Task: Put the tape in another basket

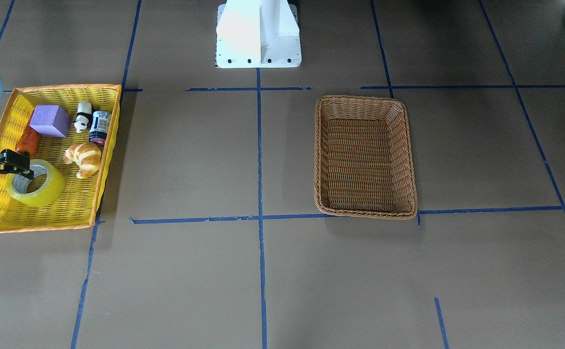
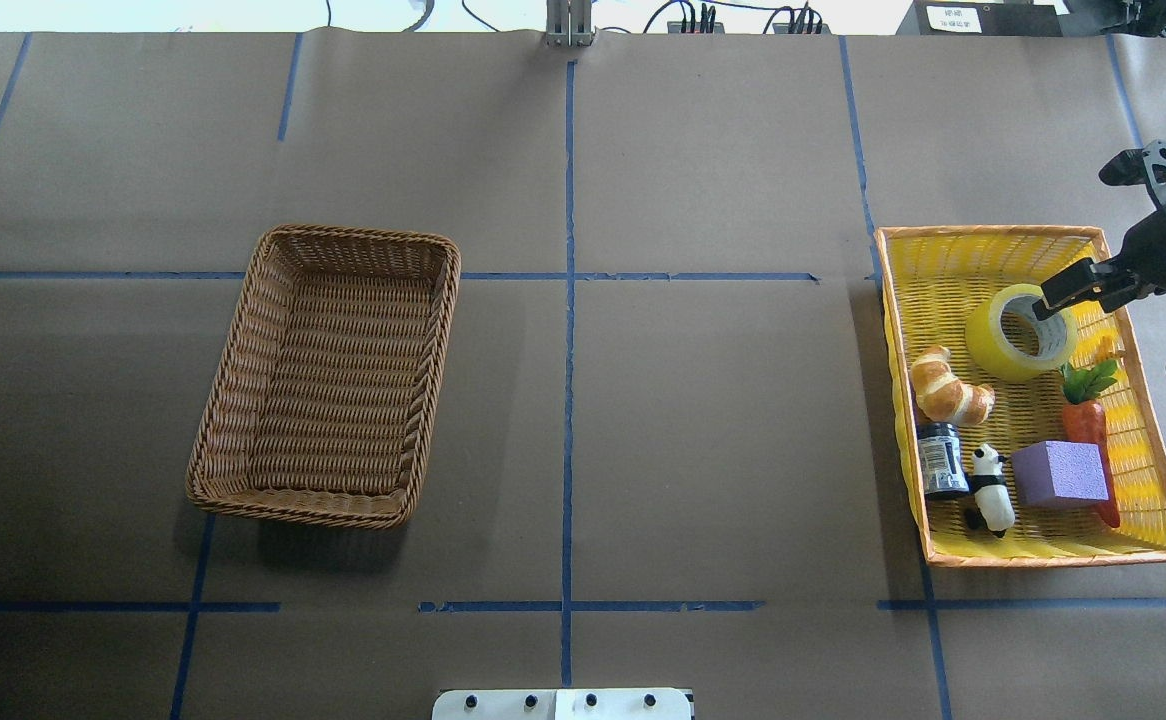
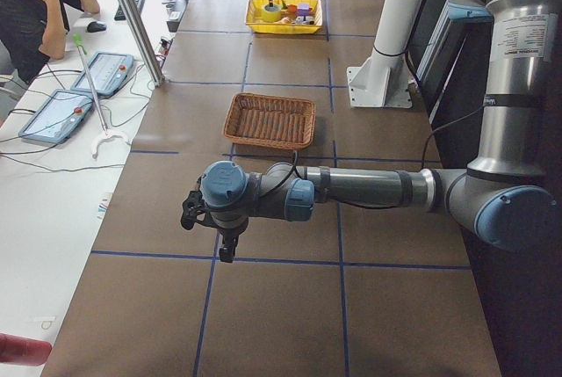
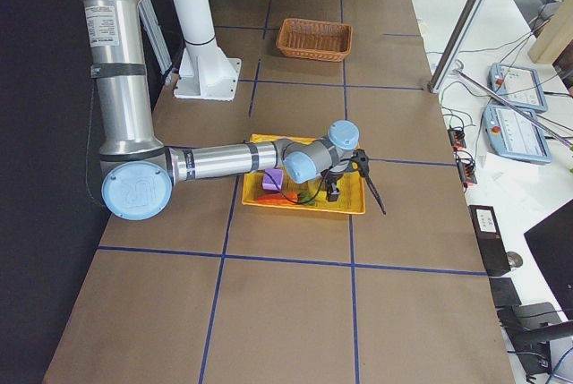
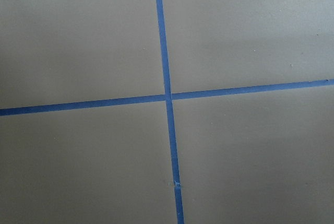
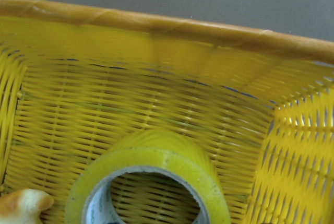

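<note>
The yellow tape point(image 2: 1015, 340) lies in the bright yellow basket point(image 2: 953, 262) at the robot's right; it also shows in the front view point(image 1: 38, 184) and fills the bottom of the right wrist view point(image 6: 151, 182). My right gripper point(image 2: 1063, 295) hangs over the tape's rim on the arm's side, and it looks open, with one fingertip point(image 1: 23, 165) over the roll's hole. The brown wicker basket point(image 2: 328, 375) stands apart on the robot's left. My left gripper point(image 3: 212, 235) hovers over bare table, short of the wicker basket in the left view point(image 3: 270, 120); I cannot tell if it is open or shut.
The yellow basket also holds a croissant point(image 2: 948, 390), a dark jar point(image 2: 941, 460), a panda figure point(image 2: 990, 488), a purple block point(image 2: 1061, 473) and a carrot point(image 2: 1088, 420). The robot's white base point(image 1: 258, 34) stands at the table's edge. An operator point(image 3: 39, 8) sits beside the table.
</note>
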You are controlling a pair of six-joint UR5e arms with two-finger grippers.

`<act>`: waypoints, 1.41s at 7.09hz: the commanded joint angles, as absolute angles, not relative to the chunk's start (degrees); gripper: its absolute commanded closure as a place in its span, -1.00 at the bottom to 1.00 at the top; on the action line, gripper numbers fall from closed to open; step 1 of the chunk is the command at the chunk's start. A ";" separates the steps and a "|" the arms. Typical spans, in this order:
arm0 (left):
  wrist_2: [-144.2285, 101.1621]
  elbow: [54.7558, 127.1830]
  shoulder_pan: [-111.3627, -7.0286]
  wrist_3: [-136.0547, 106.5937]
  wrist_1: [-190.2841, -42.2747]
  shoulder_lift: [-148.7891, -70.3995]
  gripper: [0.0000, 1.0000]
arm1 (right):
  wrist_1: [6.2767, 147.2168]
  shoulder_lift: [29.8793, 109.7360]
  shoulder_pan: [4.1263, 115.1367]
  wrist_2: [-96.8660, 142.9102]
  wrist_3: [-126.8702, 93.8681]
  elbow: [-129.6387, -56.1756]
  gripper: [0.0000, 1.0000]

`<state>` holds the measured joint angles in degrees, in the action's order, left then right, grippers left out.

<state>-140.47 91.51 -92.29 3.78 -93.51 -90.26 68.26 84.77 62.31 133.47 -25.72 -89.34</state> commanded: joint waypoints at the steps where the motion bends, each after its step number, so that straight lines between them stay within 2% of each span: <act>1: -140.54 91.76 -92.29 3.43 -93.52 -90.26 -1.00 | 68.29 85.42 61.44 130.88 -20.24 -89.21 -0.65; 3: -140.62 91.93 -92.29 3.34 -93.52 -90.35 -1.00 | 68.47 85.78 61.44 130.78 -17.49 -88.68 -0.48; 4: -140.71 92.11 -92.29 3.34 -93.52 -90.26 -1.00 | 68.64 85.52 61.35 130.69 -17.58 -88.59 -0.14; 5: -140.71 92.11 -92.29 3.34 -93.52 -90.26 -1.00 | 68.90 85.34 61.35 130.00 -17.58 -88.51 0.64; 6: -140.71 92.11 -92.29 3.43 -93.52 -90.18 -1.00 | 68.91 85.08 61.35 130.08 -17.58 -88.24 1.00; 10: -140.89 94.04 -92.29 3.16 -93.43 -89.82 -1.00 | 68.47 85.17 63.97 135.23 -20.80 -90.69 1.00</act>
